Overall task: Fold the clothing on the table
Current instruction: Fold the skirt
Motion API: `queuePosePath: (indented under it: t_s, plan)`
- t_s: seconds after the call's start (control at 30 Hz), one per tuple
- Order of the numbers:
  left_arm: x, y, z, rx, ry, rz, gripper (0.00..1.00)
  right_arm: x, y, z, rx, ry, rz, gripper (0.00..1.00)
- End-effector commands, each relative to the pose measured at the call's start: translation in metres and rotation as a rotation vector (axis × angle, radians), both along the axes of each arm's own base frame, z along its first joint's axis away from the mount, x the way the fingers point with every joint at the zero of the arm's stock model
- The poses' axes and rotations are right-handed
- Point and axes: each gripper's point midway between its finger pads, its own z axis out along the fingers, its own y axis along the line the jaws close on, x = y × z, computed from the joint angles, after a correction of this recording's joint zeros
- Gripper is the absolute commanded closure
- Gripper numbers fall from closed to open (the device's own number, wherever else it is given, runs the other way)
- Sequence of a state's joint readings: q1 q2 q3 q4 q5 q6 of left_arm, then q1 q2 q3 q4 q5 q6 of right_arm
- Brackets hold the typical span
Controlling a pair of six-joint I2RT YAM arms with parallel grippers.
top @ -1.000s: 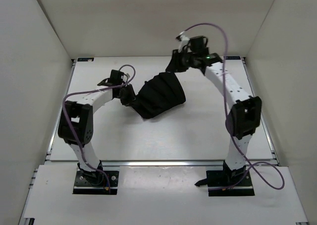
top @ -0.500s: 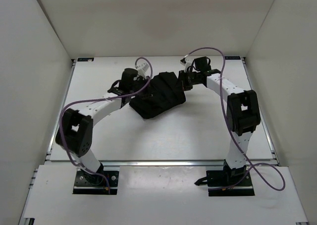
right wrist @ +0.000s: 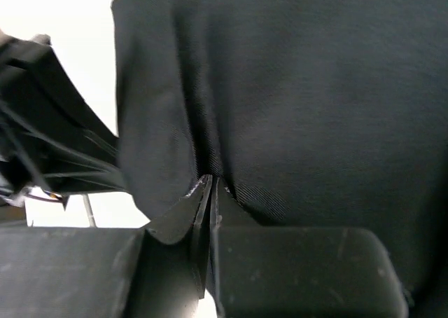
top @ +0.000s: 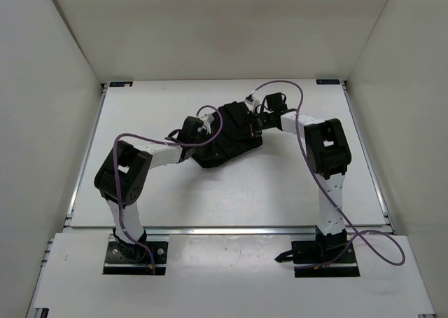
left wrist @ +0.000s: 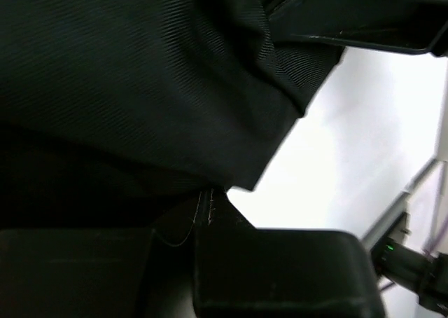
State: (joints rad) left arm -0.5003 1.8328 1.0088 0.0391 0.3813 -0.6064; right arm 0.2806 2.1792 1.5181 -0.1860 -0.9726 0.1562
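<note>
black clothing [right wrist: 315, 87] filling the frame, right claw [right wrist: 210, 190] shut and empty against it at bottom centre; white worktop [right wrist: 63, 10] upper left.

The clothing [top: 227, 132] is plain black, its weave showing fine ribbed lines up close. The worktop [top: 231, 192] is matte white. The arms [top: 329, 192] are white with black joints, their cables [top: 280, 84] purple

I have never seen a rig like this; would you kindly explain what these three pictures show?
The wide picture looks down from above and behind two robot arms, the left arm and the right arm, bolted at the near edge of a white table. The two close-ups come from a camera on each wrist. Black clothing lies bunched on the table. The left gripper and the right gripper are each shut and empty against it, from opposite sides.
</note>
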Motion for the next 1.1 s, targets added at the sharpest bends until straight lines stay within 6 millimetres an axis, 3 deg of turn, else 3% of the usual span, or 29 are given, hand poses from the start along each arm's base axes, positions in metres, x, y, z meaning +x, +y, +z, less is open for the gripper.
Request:
queuePosePath:
  t_s: [0.0,0.17,0.27,0.37,0.47,0.5,0.53,0.57,0.6,0.63,0.67,0.7,0.73,0.8,0.93,0.97,1.03,1.07]
  plan:
    - [0.006,0.016,-0.012,0.068,-0.038,0.062,1.0,0.007,-0.001,-0.011,-0.008,-0.074,0.019,1.0]
    - [-0.003,0.036,-0.025,0.082,-0.034,0.1,1.0,0.012,-0.016,-0.031,-0.032,-0.061,-0.032,0.99]
    - [-0.004,0.037,-0.019,0.089,-0.048,0.089,1.0,0.019,-0.019,-0.024,-0.026,-0.05,-0.058,1.0]
    - [0.0,0.037,-0.004,0.107,-0.077,0.087,1.0,0.027,-0.018,0.011,-0.002,-0.103,-0.078,1.0]
    - [0.008,0.034,0.03,0.061,-0.113,0.092,1.0,0.038,-0.016,0.06,0.008,-0.149,-0.115,1.0]
    - [0.007,0.036,0.043,0.056,-0.112,0.094,1.0,0.041,-0.016,0.082,0.011,-0.163,-0.132,0.98]
    - [0.009,0.035,0.056,0.034,-0.125,0.09,1.0,0.046,-0.019,0.1,0.018,-0.183,-0.149,0.87]
    - [0.006,0.034,0.071,0.016,-0.138,0.075,0.93,0.044,-0.021,0.11,0.019,-0.173,-0.158,0.81]
    - [0.004,0.039,0.085,0.01,-0.156,0.08,0.77,0.042,-0.025,0.127,0.028,-0.197,-0.16,0.69]
    - [0.001,0.041,0.102,-0.008,-0.183,0.081,0.57,0.044,-0.033,0.132,0.015,-0.202,-0.181,0.58]
    - [-0.001,0.048,0.102,-0.001,-0.174,0.087,0.49,0.041,-0.036,0.138,0.006,-0.197,-0.202,0.5]
    - [-0.006,0.053,0.114,-0.012,-0.189,0.093,0.33,0.04,-0.046,0.145,-0.026,-0.22,-0.232,0.41]
    - [-0.01,0.06,0.124,-0.017,-0.212,0.097,0.05,0.04,-0.056,0.137,-0.084,-0.214,-0.272,0.38]
    - [-0.015,0.085,0.118,0.069,-0.218,0.146,0.01,0.037,-0.077,0.137,-0.201,-0.242,-0.346,0.31]
    - [-0.023,0.134,0.117,0.313,-0.237,0.264,0.01,0.023,-0.123,0.108,-0.467,-0.239,-0.464,0.19]
    - [-0.021,0.146,0.113,0.359,-0.238,0.293,0.02,0.018,-0.133,0.093,-0.502,-0.207,-0.478,0.17]
    - [-0.025,0.164,0.108,0.385,-0.213,0.337,0.01,0.007,-0.148,0.097,-0.494,-0.189,-0.501,0.07]
    - [-0.027,0.172,0.103,0.388,-0.193,0.341,0.01,-0.003,-0.151,0.083,-0.482,-0.147,-0.486,0.01]
